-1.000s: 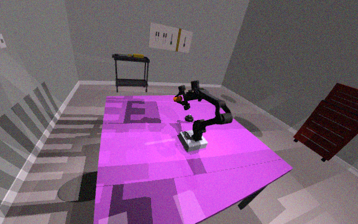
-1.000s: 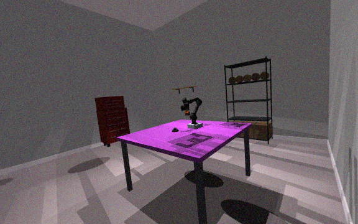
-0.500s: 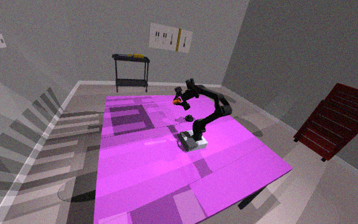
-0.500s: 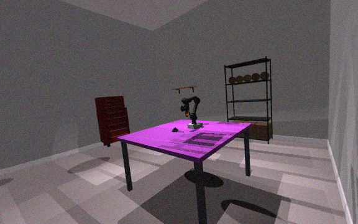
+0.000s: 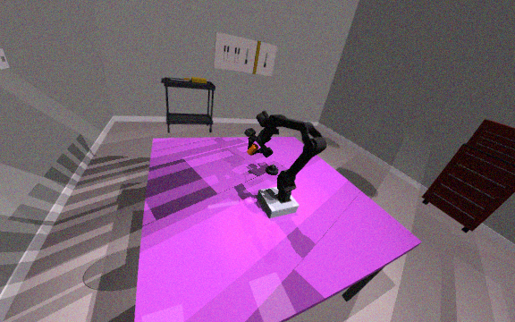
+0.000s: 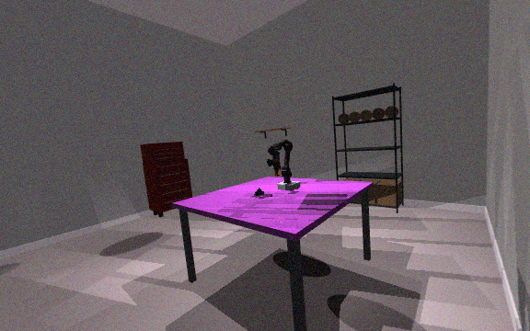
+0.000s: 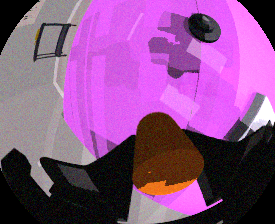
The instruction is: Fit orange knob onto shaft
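Note:
The orange knob (image 5: 252, 149) (image 6: 278, 172) (image 7: 160, 145) is held in the air above the table, away from the pedestal. My gripper (image 5: 255, 148) (image 7: 167, 167) is shut on it, with a finger on either side in the wrist view. The knob's hole does not show. The round dark pedestal (image 5: 272, 170) (image 6: 259, 193) (image 7: 204, 27) stands on the table, at the upper right in the wrist view. A small shaft shows at its middle in the wrist view. The flat side of the shaft cannot be made out.
The magenta table (image 5: 222, 250) (image 6: 228, 207) (image 7: 118, 100) carries the arm's white base (image 5: 280, 207) (image 6: 289, 186) (image 7: 262, 117), which is near the pedestal. Dark shadows cross the table top. A cart (image 5: 190, 118) stands beyond the table.

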`<state>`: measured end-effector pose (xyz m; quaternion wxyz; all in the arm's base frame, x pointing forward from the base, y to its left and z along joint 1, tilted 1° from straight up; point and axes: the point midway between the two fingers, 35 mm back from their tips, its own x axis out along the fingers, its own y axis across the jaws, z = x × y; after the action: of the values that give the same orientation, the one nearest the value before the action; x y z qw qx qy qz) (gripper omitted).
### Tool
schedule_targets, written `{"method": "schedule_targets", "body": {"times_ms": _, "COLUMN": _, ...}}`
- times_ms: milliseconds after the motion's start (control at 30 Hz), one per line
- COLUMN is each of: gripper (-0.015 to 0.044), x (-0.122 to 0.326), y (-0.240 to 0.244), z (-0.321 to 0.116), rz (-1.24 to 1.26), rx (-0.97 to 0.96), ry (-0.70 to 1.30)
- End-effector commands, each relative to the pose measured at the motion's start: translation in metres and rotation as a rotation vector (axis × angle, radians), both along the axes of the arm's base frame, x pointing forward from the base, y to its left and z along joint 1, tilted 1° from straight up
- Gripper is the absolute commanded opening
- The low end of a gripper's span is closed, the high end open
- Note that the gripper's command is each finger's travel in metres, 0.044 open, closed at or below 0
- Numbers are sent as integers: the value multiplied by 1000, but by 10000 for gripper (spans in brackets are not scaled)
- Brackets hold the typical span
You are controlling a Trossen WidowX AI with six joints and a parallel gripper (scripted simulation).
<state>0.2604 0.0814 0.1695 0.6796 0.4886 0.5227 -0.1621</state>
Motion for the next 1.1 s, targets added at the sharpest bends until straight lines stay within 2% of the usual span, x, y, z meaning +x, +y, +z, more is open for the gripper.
{"method": "schedule_targets", "body": {"times_ms": 0, "gripper": 0, "x": 3, "y": 1, "z": -4, "rz": -3, "rx": -41, "ry": 55}}
{"method": "schedule_targets", "body": {"times_ms": 633, "gripper": 0, "x": 13, "y": 8, "z": -33, "rz": 7, "rx": -245, "ry": 356}}
{"method": "schedule_targets", "body": {"times_ms": 733, "gripper": 0, "x": 14, "y": 9, "z": -38, "rz": 7, "rx": -246, "ry": 357}}
{"method": "schedule_targets", "body": {"times_ms": 1067, "gripper": 0, "x": 25, "y": 14, "z": -90, "rz": 9, "rx": -258, "ry": 369}}
